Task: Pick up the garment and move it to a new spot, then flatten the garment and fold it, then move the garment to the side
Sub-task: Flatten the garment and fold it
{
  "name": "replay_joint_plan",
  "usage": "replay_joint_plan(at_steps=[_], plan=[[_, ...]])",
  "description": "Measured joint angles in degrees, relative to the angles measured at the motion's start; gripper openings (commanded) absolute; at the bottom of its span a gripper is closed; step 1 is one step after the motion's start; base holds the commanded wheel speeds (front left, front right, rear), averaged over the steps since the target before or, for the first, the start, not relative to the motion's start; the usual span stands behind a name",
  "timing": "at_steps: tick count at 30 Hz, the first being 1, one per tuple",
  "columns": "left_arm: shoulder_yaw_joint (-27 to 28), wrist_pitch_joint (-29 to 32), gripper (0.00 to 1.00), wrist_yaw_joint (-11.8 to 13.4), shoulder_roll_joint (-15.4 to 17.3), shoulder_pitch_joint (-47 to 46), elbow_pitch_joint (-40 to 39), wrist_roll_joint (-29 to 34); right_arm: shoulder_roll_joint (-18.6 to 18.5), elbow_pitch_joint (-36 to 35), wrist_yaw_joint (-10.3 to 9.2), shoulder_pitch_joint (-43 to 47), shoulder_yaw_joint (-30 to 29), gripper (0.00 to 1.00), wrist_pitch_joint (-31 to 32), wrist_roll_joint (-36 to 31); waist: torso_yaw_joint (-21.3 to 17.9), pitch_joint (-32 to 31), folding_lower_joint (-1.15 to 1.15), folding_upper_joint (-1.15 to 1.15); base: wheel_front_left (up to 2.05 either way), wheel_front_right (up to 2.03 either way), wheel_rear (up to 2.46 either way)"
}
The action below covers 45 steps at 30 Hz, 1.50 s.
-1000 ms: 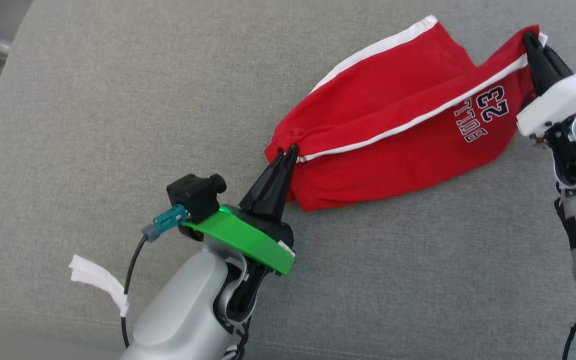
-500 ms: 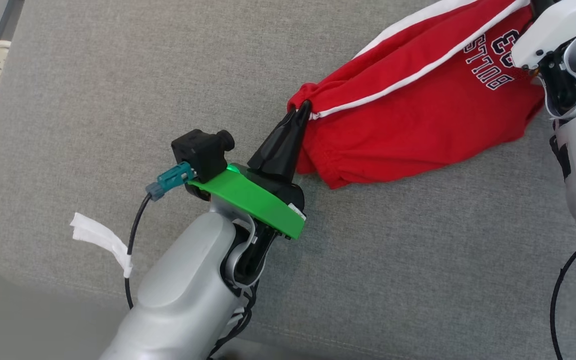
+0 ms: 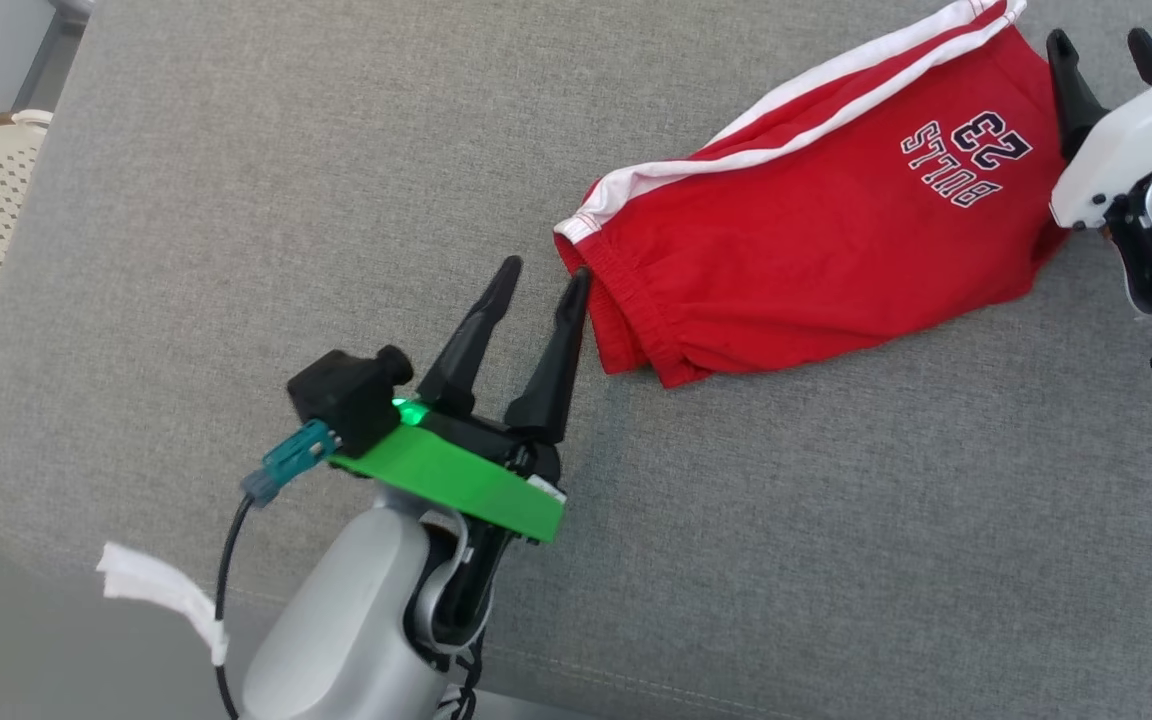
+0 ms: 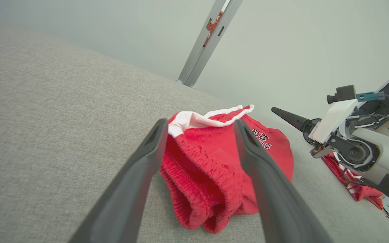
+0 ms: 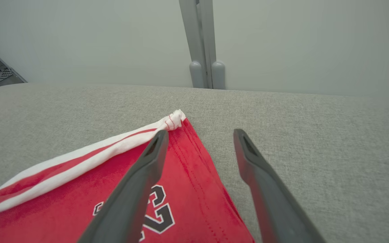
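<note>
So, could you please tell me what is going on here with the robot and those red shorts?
The robot is handling a pair of red shorts, which lie folded over on a grey cushion. Its left claw stands open at the waistband end, and its right claw stands open at the hem end. Neither claw grips the fabric, so the shorts rest freely on the cushion.

garment (image 3: 816,260): red, white stripes, dark lettering | cushion (image 3: 236,200): grey | left tool (image 3: 545,270): black

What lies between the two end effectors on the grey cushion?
The red shorts, lying on the grey cushion, span from the left end effector to the right end effector; the head view shows it.
</note>
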Motion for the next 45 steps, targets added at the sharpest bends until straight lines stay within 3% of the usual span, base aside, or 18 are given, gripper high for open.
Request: replay_joint_plan(at_steps=[11,17,18,19,20,32,45], plan=[[17.27,0.0,1.0,2.05,0.02,9.32,-8.22,11.62,-3.48,3.14,0.0,2.8,4.76,1.0,0.77,3.04,1.26,-0.43,0.0,0.0,0.0,0.0,0.0],[21.46,0.0,1.0,4.05,0.01,12.23,-12.32,14.37,-3.49,5.63,0.01,2.99,6.43,1.0,2.01,4.25,1.58,-0.16,0.0,0.0,0.0,0.0,0.0],[21.74,0.0,1.0,4.3,0.02,12.67,-12.73,14.03,-3.42,5.71,0.0,2.99,6.67,0.36,2.2,4.63,1.57,-0.2,0.0,0.0,0.0,0.0,0.0],[22.06,0.0,1.0,4.46,0.02,13.18,-13.1,13.89,-3.15,5.73,0.0,3.02,6.99,0.05,2.54,5.14,1.52,-0.26,0.0,0.0,0.0,0.0,0.0],[22.21,0.0,1.0,4.75,0.02,13.63,-13.34,13.93,-2.89,5.69,0.0,3.11,7.3,0.0,2.8,5.75,1.43,-0.31,0.0,0.0,0.0,0.0,0.0],[23.88,0.0,1.0,6.15,0.01,16.46,-13.61,17.84,-2.63,3.74,0.04,8.82,7.77,0.0,-0.53,13.55,-0.14,-3.34,0.0,0.0,0.0,0.0,0.0],[26.27,0.0,1.0,5.73,0.0,21.5,-12.8,20.74,-5.65,-1.33,0.04,22.82,6.81,0.0,-5.55,22.38,-5.54,-9.86,0.0,0.0,0.0,0.0,0.0]])
